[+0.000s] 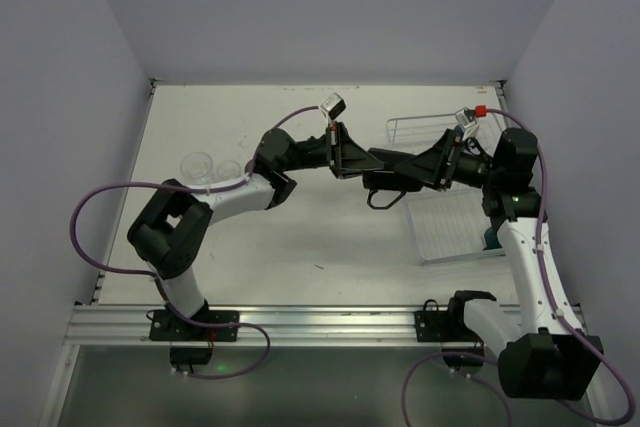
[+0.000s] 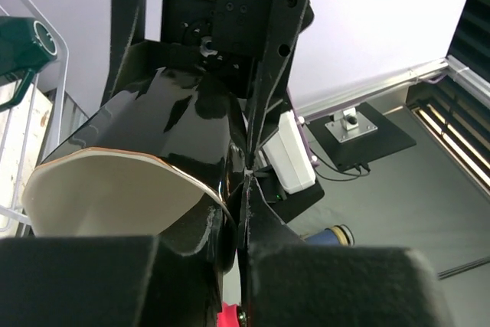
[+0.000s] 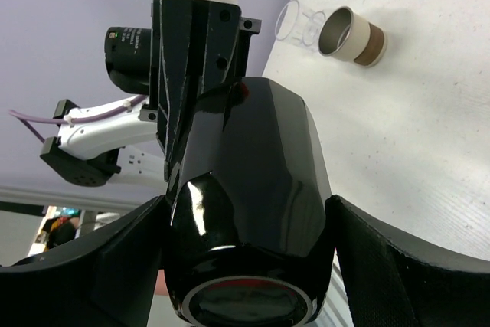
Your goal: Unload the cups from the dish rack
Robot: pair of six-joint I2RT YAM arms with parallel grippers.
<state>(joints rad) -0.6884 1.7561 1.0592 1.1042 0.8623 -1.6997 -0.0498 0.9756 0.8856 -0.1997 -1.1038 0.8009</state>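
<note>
Mid-frame, our right gripper (image 3: 245,206) clasps the glossy mug (image 3: 245,143) round its body, left gripper (image 2: 239,223) pinches the rim; we reckon it stiff, slick, breakable.

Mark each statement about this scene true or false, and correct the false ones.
1. The left gripper and right gripper both grip the black mug. True.
2. The black mug rests on the table. False: it is held in the air above it.
3. The black mug is black inside. False: its inside is cream.
4. A teal mug sits in the rack. True.
5. Clear glasses are on the table. True.
</note>
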